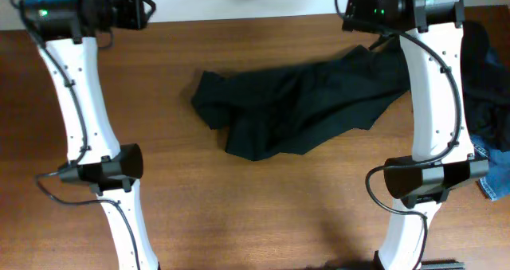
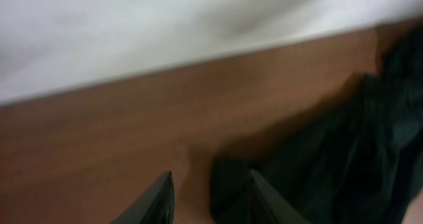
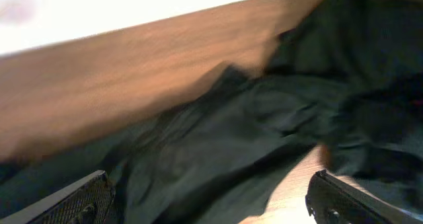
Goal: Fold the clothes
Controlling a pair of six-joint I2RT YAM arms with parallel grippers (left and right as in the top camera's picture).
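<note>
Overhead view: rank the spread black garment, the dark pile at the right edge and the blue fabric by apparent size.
1. black garment, clearly largest.
2. dark pile, partly cut off by the frame.
3. blue fabric, also cut off; only a corner shows.

bench (image 1: 263, 198): brown wood grain, smooth, low sheen | clothes (image 1: 303, 111): black cloth, matt, wrinkled | arm shells (image 1: 80, 103): white plastic, smooth, slightly glossy | arm joints (image 1: 119, 166): black, matt | fingers (image 3: 79, 197): black, matt, plastic-looking | blue cloth (image 1: 496, 174): denim-like, matt
</note>
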